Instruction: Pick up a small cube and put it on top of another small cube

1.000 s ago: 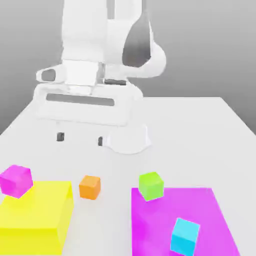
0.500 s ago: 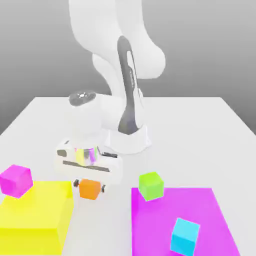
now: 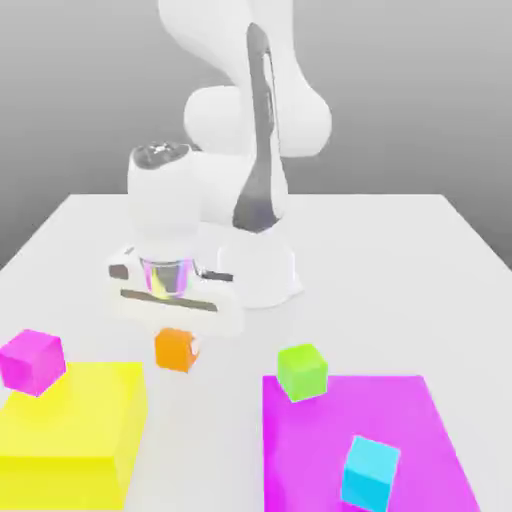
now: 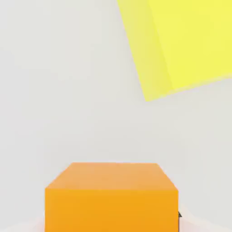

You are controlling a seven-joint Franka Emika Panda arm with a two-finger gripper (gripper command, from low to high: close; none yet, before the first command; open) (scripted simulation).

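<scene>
The small orange cube (image 3: 176,350) sits clenched in my tool (image 3: 177,345), lifted a little above the white bench (image 3: 400,260), near the yellow block (image 3: 70,430). It looks rigid, light and smooth-sided, so I judge a squeeze on two opposite flat faces, near their middles, suits it best; an off-centre hold could let it twist. The pink cube (image 3: 32,361), my target, rests on the yellow block's far corner, toward the exterior view's left. A green cube (image 3: 302,372) lies apart.
</scene>
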